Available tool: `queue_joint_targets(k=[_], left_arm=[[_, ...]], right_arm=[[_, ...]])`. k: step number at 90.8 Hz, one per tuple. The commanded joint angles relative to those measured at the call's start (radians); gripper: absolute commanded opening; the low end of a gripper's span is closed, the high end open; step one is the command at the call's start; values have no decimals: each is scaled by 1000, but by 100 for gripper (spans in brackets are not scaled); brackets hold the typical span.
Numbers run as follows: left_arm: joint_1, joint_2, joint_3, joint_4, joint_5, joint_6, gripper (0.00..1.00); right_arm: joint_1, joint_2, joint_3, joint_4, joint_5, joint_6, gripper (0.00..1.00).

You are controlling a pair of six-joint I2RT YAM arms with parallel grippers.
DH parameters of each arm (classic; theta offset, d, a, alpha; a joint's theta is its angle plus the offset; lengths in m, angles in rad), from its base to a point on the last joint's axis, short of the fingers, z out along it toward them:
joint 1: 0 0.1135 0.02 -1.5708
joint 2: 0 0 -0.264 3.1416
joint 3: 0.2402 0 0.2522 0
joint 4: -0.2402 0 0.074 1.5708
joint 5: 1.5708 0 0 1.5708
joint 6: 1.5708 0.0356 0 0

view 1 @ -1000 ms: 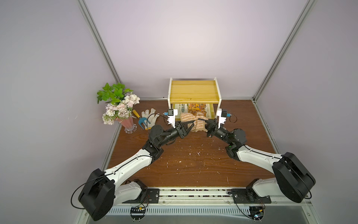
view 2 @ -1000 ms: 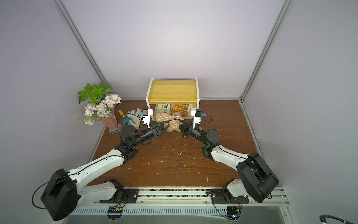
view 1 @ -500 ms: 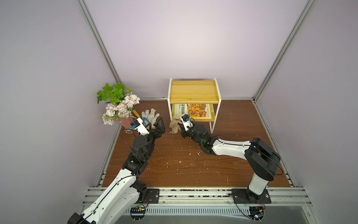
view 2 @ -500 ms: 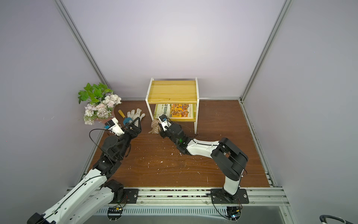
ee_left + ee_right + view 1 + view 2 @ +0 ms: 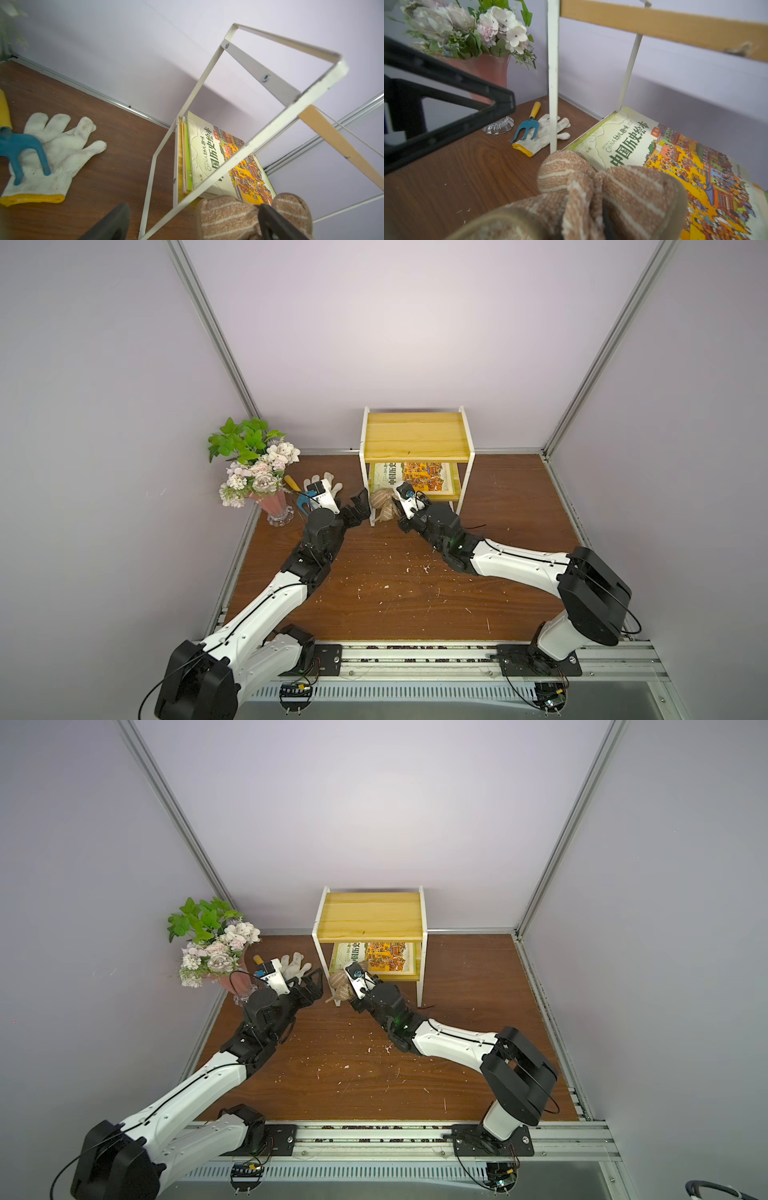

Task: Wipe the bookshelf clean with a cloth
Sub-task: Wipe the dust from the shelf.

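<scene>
At the table's (image 5: 415, 593) ten o'clock stands a pink vase of flowers (image 5: 272, 506). Beside it, a blue hand fork (image 5: 302, 499) lies over a white glove (image 5: 332, 487). The left pincer (image 5: 361, 506) has its jaws wide apart and holds nothing, just beside the cloth (image 5: 382, 504). The cloth is bunched against the bookshelf's (image 5: 415, 439) front left leg, at the shelf's seven o'clock, with the right pincer (image 5: 395, 512) clamped on it. A picture book (image 5: 424, 483) lies on the lower board.
</scene>
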Motion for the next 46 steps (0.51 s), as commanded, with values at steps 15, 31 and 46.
queue_joint_targets(k=[15,31,46], left_arm=[[14,34,29,67,39,48,99],[17,97,84,57,32,75,99],[17,148,109,90,2,90,99]], right_arm=[[-245,-374,-230,-309,172,-62,0],[-200,-306,-154,-195,-210,65,0],[-108,-104,30,-79,-327,119,0]])
